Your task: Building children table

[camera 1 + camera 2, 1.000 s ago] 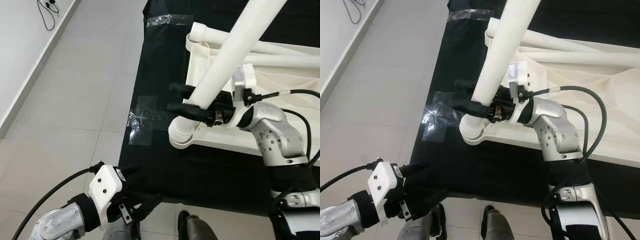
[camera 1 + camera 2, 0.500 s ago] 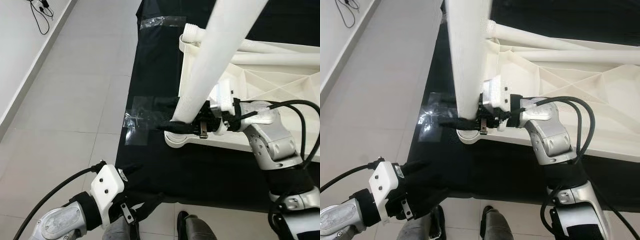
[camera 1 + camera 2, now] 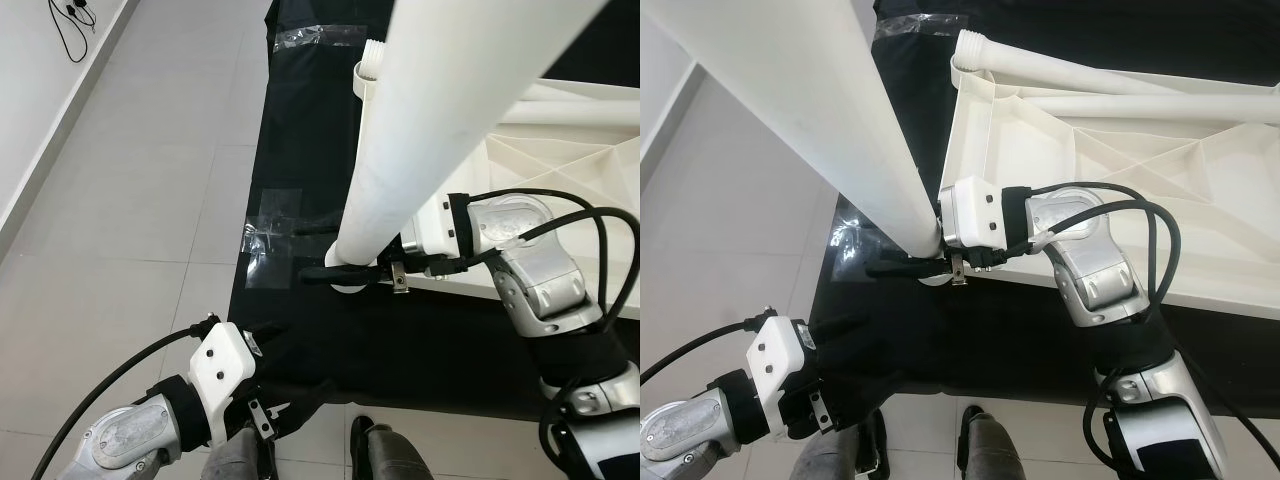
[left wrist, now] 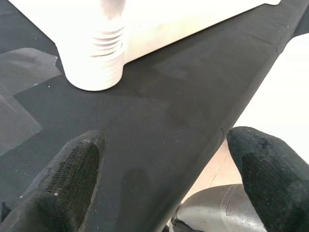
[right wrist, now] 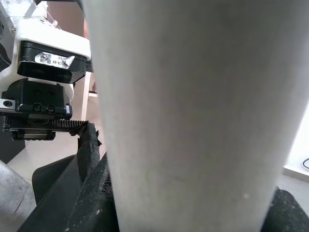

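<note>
The white table top point(image 3: 560, 150) lies upside down on a black mat point(image 3: 310, 130). A thick white table leg point(image 3: 420, 130) rises steeply toward my head from the threaded corner socket point(image 4: 96, 67) at the top's near left corner. My right gripper point(image 3: 345, 268) is shut on the leg's lower end, just above that socket; in the right wrist view the leg point(image 5: 193, 121) sits between the black fingers point(image 5: 91, 193). My left gripper point(image 3: 285, 405) hangs open and holds nothing, low over the mat's near edge, short of the socket. Two more legs point(image 3: 1090, 75) lie across the top.
Clear tape patches point(image 3: 270, 240) lie near the mat's left edge, above the grey tiled floor point(image 3: 130, 200). A white wall with a dangling cable point(image 3: 65, 15) runs along the far left. My feet point(image 3: 385, 450) stand at the mat's near edge.
The right gripper has swung the leg from a slant to nearly upright over the corner socket, and its wrist has turned and dropped. The left gripper has barely moved.
</note>
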`<state>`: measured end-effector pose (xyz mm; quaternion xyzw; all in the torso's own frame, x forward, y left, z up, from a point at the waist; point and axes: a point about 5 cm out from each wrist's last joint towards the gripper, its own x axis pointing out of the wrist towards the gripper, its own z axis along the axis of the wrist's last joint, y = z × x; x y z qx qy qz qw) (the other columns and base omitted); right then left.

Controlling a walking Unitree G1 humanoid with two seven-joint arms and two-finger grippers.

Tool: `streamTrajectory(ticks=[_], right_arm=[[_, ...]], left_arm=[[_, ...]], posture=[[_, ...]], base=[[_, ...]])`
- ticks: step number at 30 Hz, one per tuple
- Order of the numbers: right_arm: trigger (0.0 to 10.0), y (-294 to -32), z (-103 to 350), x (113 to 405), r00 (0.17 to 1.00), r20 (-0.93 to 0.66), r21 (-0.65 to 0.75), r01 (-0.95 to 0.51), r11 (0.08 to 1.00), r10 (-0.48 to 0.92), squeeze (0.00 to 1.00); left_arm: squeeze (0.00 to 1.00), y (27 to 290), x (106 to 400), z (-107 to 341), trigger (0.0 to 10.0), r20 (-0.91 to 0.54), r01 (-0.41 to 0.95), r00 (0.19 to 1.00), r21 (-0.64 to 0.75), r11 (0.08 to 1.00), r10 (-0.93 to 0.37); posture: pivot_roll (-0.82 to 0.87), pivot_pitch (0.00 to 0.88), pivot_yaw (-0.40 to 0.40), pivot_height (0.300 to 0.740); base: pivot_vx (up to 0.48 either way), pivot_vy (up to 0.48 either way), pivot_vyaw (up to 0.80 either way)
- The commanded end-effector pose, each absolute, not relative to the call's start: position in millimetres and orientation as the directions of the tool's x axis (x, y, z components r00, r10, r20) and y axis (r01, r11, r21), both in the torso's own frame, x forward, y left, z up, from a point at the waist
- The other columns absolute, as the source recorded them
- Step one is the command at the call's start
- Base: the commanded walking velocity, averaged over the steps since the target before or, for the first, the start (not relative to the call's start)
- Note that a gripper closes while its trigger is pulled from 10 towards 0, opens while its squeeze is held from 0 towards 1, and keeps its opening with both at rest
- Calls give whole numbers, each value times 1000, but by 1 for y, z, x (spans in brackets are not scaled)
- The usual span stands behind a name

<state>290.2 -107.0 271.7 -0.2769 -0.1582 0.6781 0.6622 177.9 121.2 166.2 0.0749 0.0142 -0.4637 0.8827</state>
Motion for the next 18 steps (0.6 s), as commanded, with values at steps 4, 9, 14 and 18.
streamTrajectory(ticks=[4,9,14,18], right_arm=[[10000,-117,240,301,56,-288,-448,-890,-82,956,0],[10000,-118,248,319,144,-230,-383,-923,47,962,0],[10000,-117,243,333,251,-216,-327,-929,172,944,0],[10000,-116,241,337,282,-195,-291,-931,219,939,0]], left_arm=[[0,120,175,160,10000,-110,821,570,92,563,-814],[0,119,175,160,10000,-107,821,570,86,564,-815],[0,118,176,160,10000,-106,821,570,87,564,-814],[0,118,176,160,10000,-106,821,571,88,564,-814]], posture=[[58,398,-7,740],[57,399,-12,740],[59,400,-14,740],[59,399,-13,740]], base=[[0,0,0],[0,0,0],[0,0,0],[0,0,0]])
